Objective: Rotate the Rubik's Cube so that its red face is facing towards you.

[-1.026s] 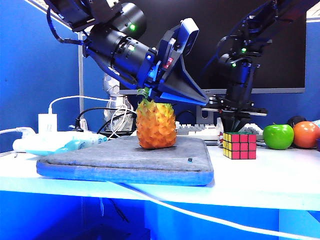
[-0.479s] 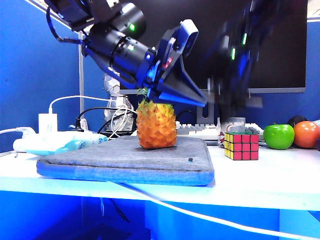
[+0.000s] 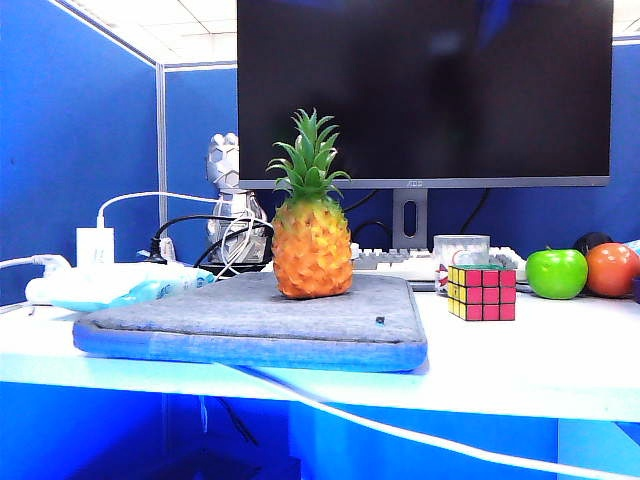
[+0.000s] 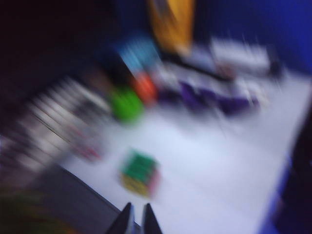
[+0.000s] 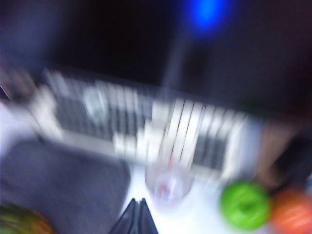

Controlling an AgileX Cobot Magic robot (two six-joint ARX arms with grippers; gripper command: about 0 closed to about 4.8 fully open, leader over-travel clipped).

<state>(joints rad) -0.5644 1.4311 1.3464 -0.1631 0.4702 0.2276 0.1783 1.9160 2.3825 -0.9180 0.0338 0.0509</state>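
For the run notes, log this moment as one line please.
Rubik's Cube: on table, red face toward camera | left gripper: shut, empty, raised | right gripper: shut, empty, raised | pineapple: on mat

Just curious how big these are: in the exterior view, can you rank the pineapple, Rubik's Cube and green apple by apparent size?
1. Pineapple, clearly largest.
2. Rubik's Cube and green apple look about alike; I won't rank them.

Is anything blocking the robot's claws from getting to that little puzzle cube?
Nothing visible. The Rubik's Cube stands alone on the white table. The left gripper and the right gripper, both shut, sit above it, out of the exterior view.
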